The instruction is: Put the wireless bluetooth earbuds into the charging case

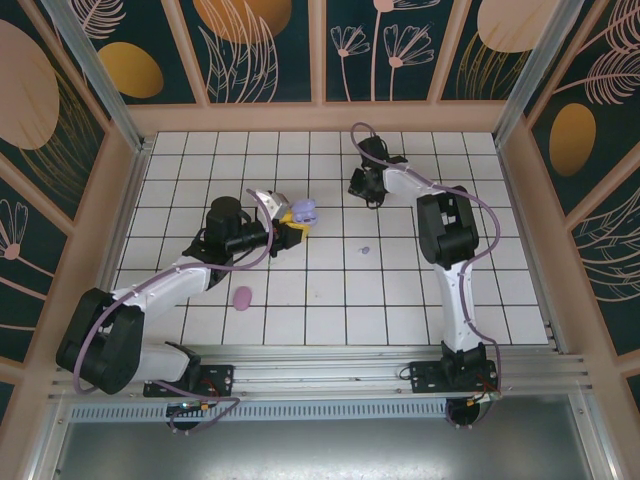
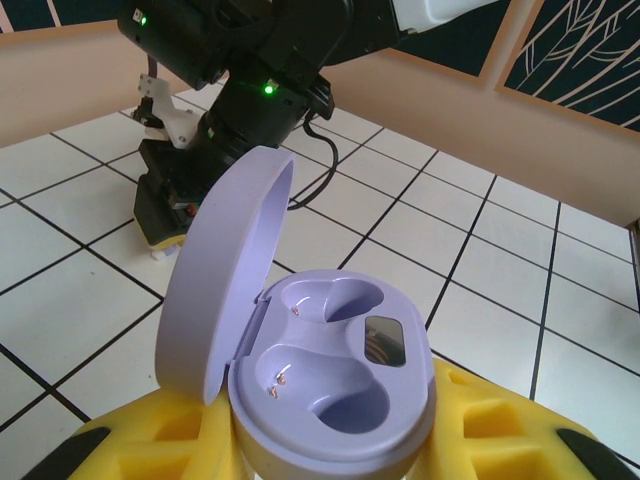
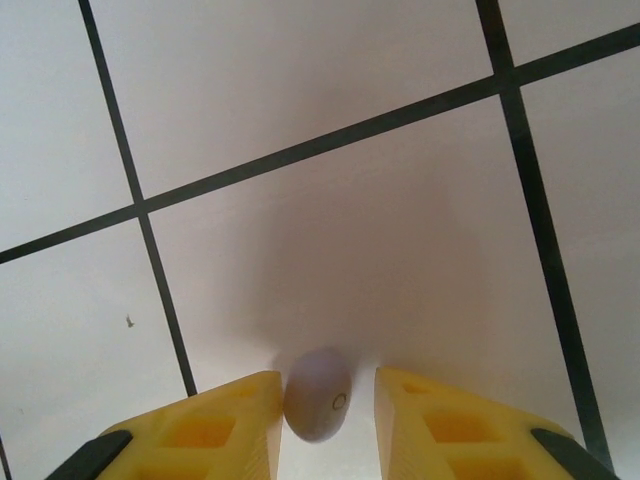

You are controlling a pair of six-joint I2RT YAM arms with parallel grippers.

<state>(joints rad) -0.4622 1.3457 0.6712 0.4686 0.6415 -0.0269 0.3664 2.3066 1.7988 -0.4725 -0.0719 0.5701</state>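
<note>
Left wrist view shows where trouble could start. The lavender oval plastic charging case (image 2: 330,400) sits at lower centre, clamped by its base between the yellow fingers of the left gripper (image 1: 290,224). Both moulded wells are empty. Its lid (image 2: 215,280) stands open at the left, on the side where the other arm looms, so an incoming gripper could knock it or twist the case in the grip. In the right wrist view, a tiny rounded lavender plastic earbud (image 3: 318,395) lies on the white tiled table (image 1: 330,300) at lower centre. The right gripper (image 1: 361,187) straddles it with jaws narrowly apart. The bud nearly touches the left-hand finger, with a gap on the other side. Closing off-centre on so smooth a shape could squirt it away or seat it crooked for the well. In the top external view, the left arm stretches from the lower left up to the centre with its wrist about level. The right arm rises from the lower right, bends at the elbow and reaches up-left, its gripper tipped down onto the tiles. A second small lavender earbud (image 1: 364,249) lies loose below it.
</note>
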